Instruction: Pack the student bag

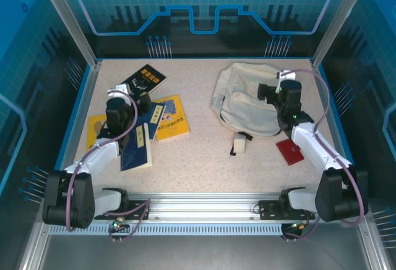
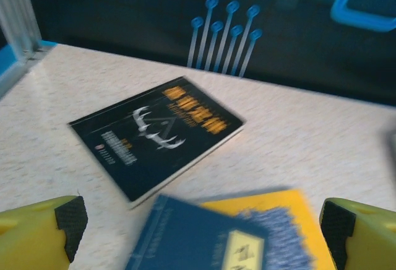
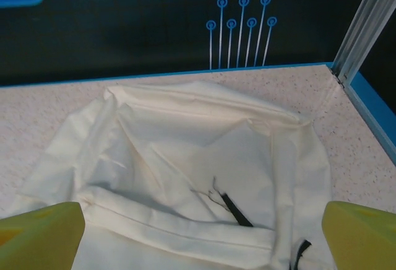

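Note:
The student bag (image 1: 244,103), a cream-white fabric backpack, lies crumpled at the right back of the table, with a dark strap and small white tag (image 1: 239,146) trailing toward the front. My right gripper (image 1: 273,85) hovers over its right side, open. In the right wrist view the bag (image 3: 198,152) spreads between the wide yellow fingers (image 3: 40,236), nothing gripped. My left gripper (image 1: 131,93) stands open above a pile of books; its wrist view shows a black book (image 2: 158,134) ahead, with a blue book (image 2: 192,239) and a yellow book (image 2: 297,214) below the jaws.
On the left lie the black book (image 1: 146,78), the yellow book (image 1: 170,116), the blue book (image 1: 137,145) and another yellow one (image 1: 96,124) under the arm. A small red booklet (image 1: 289,151) sits beside the right arm. A blue rim (image 1: 80,106) bounds the table.

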